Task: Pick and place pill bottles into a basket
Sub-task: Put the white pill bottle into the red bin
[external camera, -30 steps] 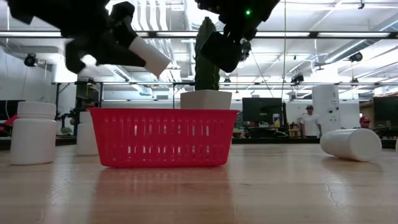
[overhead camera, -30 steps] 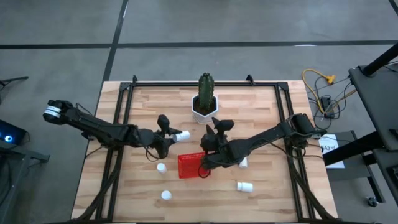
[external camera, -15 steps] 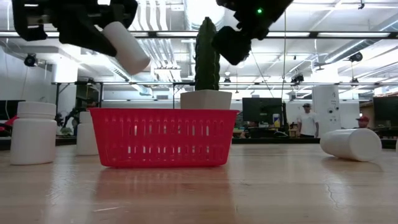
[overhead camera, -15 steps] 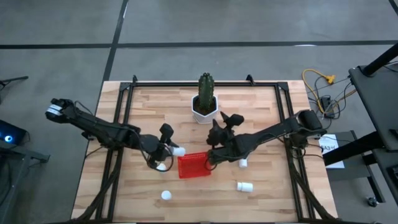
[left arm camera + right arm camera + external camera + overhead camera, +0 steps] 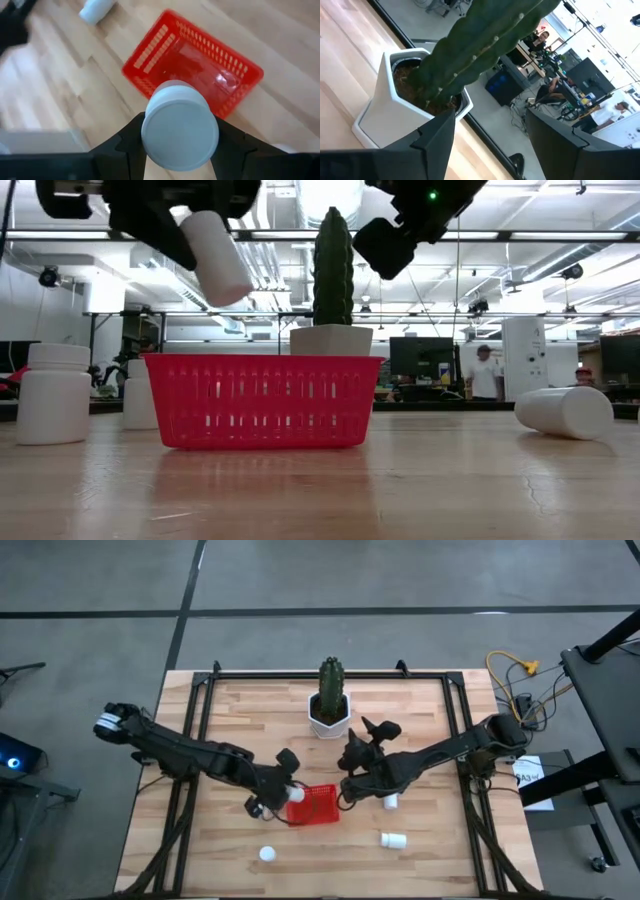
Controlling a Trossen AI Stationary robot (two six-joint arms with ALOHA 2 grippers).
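Left gripper (image 5: 284, 786) clamps a pill bottle (image 5: 216, 256) between both fingers, held in the air, tilted, over the far-left edge of the red basket (image 5: 262, 400). Left wrist view: bottle cap (image 5: 180, 125) faces the camera, basket (image 5: 192, 67) just beyond it.

Right gripper (image 5: 352, 752) hangs with fingers spread, nothing between them, above the table just beyond the basket's right end, pointing toward the cactus pot (image 5: 329, 716).

Other bottles on the table: one upright (image 5: 267, 853) and one lying (image 5: 394, 839) nearer than the basket, one (image 5: 391, 802) under the right arm.
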